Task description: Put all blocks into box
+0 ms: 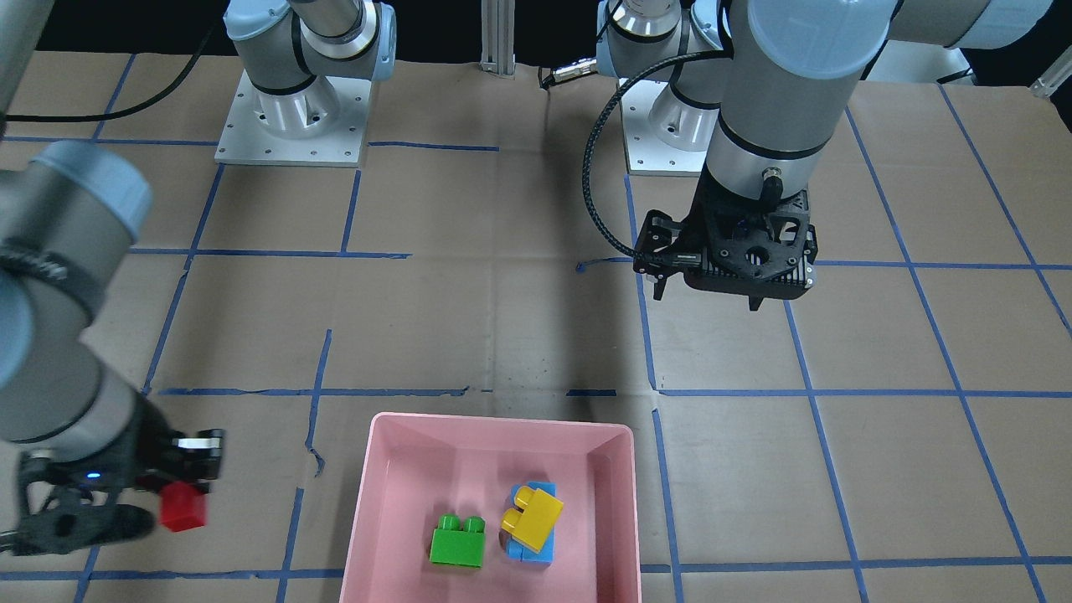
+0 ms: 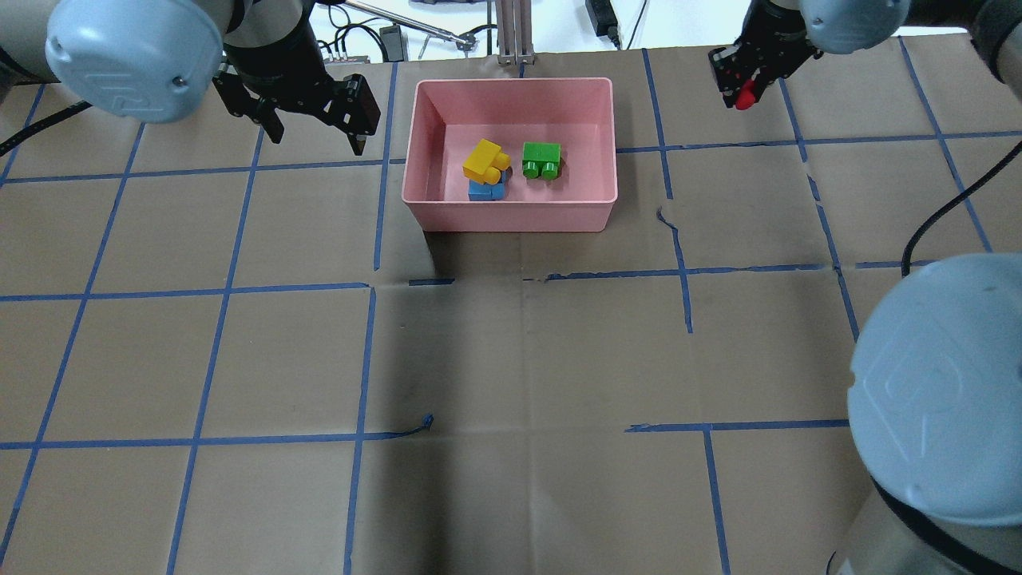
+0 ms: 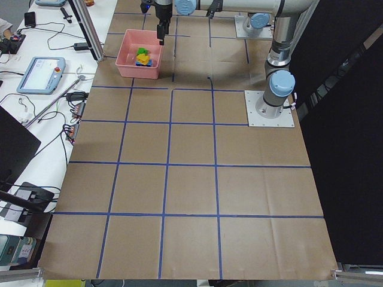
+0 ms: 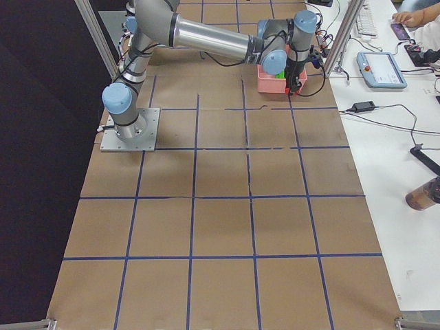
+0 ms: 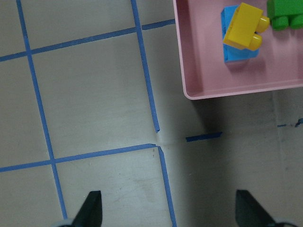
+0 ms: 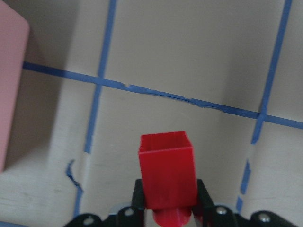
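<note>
"Logging grip state first: what has the right tool [image 2: 744, 89] got?"

"Pinched shut on the red block [image 6: 166, 176]. It looks lifted off the worktop [image 2: 511, 359], near the far edge, between the box [image 2: 511, 214] and the far right corner. Apart from the box, not over it."

"And the left tool [image 2: 318, 134]?"

"Jaws spread, nothing between them. It hangs near the far edge too, just beside the box on the robot's left."

"Box contents?"

"Box sits at the middle of the far edge. Green block [image 2: 540, 160] rests on its floor. Yellow block [image 2: 484, 160] lies tilted on top of the blue block [image 2: 485, 190], next to the green. Three in, red the only one out."

"Risks from here?"

"My judgement: the grip bites only the stud end of the red block, with most of its body sticking out beyond — a short hold, so a quick swing could twist it or shake it loose onto the worktop. Carried too low, it would clip the box wall. Released onto the yellow-blue pile, it could bounce, and the walls are low."

"What can't we read?"

"Blue is mostly covered by yellow. How deep the pinch goes is hidden behind the block in the wrist view. Height of the block above the worktop — well clear, but can't tell exactly. Both side views are too small to help."
</note>
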